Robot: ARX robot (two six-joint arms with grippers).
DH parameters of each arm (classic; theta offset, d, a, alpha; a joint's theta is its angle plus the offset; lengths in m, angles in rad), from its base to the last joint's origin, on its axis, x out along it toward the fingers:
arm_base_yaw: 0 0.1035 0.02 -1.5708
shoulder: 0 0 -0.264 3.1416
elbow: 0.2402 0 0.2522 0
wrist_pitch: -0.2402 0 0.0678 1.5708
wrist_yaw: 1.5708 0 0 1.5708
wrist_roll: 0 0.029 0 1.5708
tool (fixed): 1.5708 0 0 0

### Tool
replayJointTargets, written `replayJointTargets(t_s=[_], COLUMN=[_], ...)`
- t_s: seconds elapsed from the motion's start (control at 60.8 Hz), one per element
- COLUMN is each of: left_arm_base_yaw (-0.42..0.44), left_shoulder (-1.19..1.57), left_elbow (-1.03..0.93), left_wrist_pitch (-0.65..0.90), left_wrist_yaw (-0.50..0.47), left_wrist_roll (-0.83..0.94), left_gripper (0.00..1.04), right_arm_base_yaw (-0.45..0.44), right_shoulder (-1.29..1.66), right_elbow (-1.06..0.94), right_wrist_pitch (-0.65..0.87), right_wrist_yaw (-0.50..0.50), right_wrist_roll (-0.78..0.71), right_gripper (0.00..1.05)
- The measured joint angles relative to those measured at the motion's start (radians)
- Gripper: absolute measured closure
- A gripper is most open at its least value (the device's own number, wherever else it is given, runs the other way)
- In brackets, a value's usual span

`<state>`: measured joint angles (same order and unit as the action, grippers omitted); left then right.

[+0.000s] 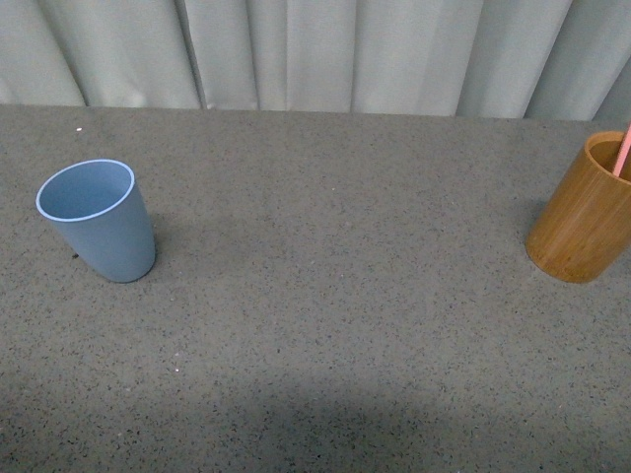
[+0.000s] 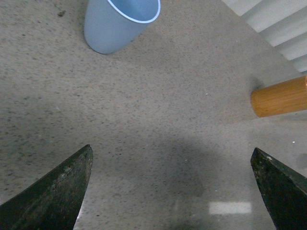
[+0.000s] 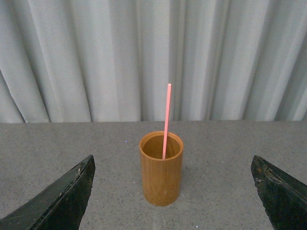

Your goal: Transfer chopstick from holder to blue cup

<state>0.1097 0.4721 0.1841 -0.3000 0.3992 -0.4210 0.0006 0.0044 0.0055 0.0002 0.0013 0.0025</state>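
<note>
The light blue cup (image 1: 99,219) stands upright and empty at the left of the grey table; it also shows in the left wrist view (image 2: 120,21). The orange-brown wooden holder (image 1: 584,209) stands at the right edge, with the salmon-pink chopstick (image 1: 622,153) upright in it. In the right wrist view the holder (image 3: 161,168) and chopstick (image 3: 166,120) stand ahead, between the jaws. My right gripper (image 3: 172,196) is open and empty, short of the holder. My left gripper (image 2: 171,191) is open and empty over bare table, away from the cup. Neither arm shows in the front view.
A pale pleated curtain (image 1: 315,49) hangs behind the table's far edge. The speckled grey tabletop (image 1: 335,296) stretches between cup and holder. The holder also shows at the edge of the left wrist view (image 2: 280,97).
</note>
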Motion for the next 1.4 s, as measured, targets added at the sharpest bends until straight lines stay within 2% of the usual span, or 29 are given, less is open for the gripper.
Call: replayJointTargets(t_s=[0.197,0.346,0.428,0.642,0.872,1.399], left_arm_base_yaw=[-0.175,-0.264,-0.285,-0.279,-0.228,-0.189], left_shoulder=[0.313,0.553,0.65,0.851,1.006,1.167], left_elbow=[0.095,0.161,0.204,0.28,0.337,0.437], left_wrist_pitch=[0.302,0.426,0.467,0.522,0.533,0.534], left_wrist_yaw=[-0.165,-0.243,-0.265,-0.319,-0.372,-0.445], left_wrist_roll=[-0.171,-0.213,-0.217,-0.205,-0.173,-0.141], left_gripper=[0.07,0.07,0.07,0.07,0.07,0.07], right_arm_base_yaw=[0.0,0.0,0.0,0.0,0.0,0.0], right_shoulder=[0.0,0.0,0.0,0.0,0.0,0.0], right_elbow=[0.0,0.0,0.0,0.0,0.0,0.0], right_wrist_pitch=[0.0,0.0,0.0,0.0,0.0,0.0], right_wrist_yaw=[-0.001,0.0,0.0,0.0,0.0,0.0], right_wrist_roll=[0.0,0.0,0.0,0.0,0.0,0.0], right_gripper=[0.09,0.09,0.09,0.09,0.09,0.09])
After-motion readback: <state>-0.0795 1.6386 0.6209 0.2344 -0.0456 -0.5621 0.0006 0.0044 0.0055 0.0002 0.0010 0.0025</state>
